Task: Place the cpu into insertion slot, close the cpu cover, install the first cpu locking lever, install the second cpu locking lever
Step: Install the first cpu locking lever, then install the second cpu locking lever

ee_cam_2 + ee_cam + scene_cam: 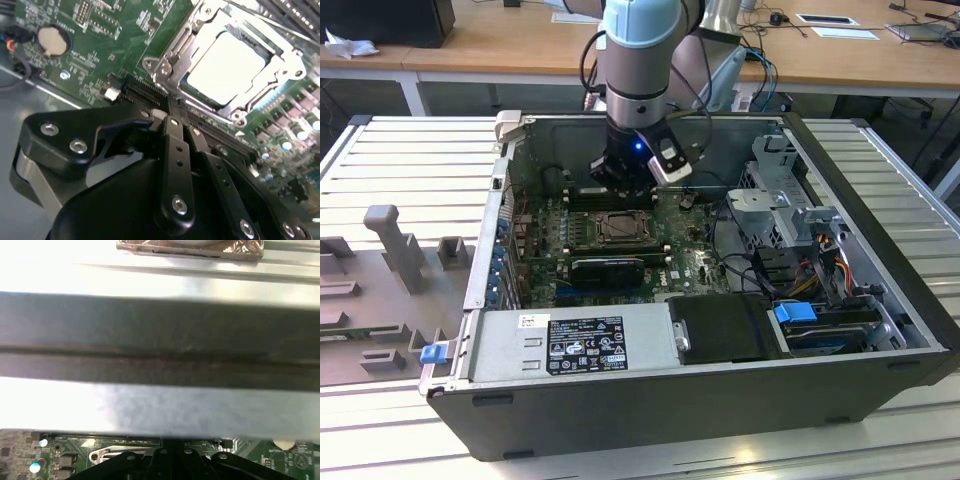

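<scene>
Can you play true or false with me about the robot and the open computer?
1. The cpu lies in the insertion slot. True.
2. The pincer is carrying the cpu. False: its fingers are closed together with nothing between them.
3. The cpu cover lies down over the chip's edges. True.
4. The computer case has its side panel on. False: it is open and the green board shows.
5. The pincer is outside the case. False: it is inside, over the board.
</scene>
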